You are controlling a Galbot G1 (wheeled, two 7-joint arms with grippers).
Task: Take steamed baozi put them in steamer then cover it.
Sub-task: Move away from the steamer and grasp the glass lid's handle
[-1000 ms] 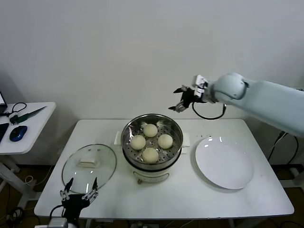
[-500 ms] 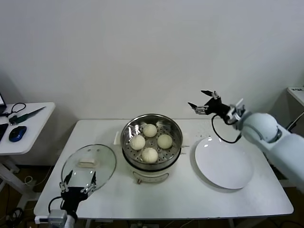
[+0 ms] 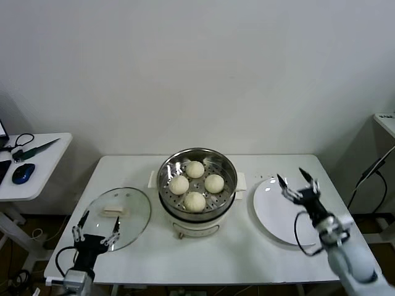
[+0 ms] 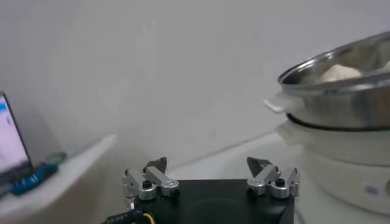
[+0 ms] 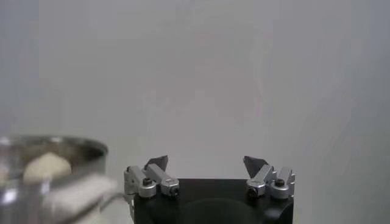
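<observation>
**Four buns loaded, lid waiting to go on**

At the far left a small side table [image 3: 37,161] is carrying a mouse [image 3: 23,173] and some cables, playing no part in the work. On the main table [image 3: 216,262], the left gripper [image 3: 97,226] is hovering well above the near-left edge, just in front of the cover [image 3: 116,217]; its fingers are standing wide apart and holding nothing. The cover itself is lying flat on the tabletop just beside the steamer [image 3: 197,191], apart from it, with its cream handle facing up. From the left wrist view, the steamer's steel rim and white base are rising close by, and the open fingertips are pointing ahead at the wall, to the left of it.

In the middle, the steamer is sitting uncovered, and all four steamed baozi [image 3: 195,184] are resting on its perforated tray, close together in a diamond. The loading half of the job is looking finished.

To the right, the white plate [image 3: 290,213] is lying bare, with no bun on it. The right gripper [image 3: 296,183] is hanging above the plate's near-right part, fingers spread and carrying nothing; it is seeming to have no further role here.

What is remaining is the covering: the lid is needing to be gripped, probably by its handle, lifted, carried over the pot and set down on the rim. The left arm is looking best placed for that.
</observation>
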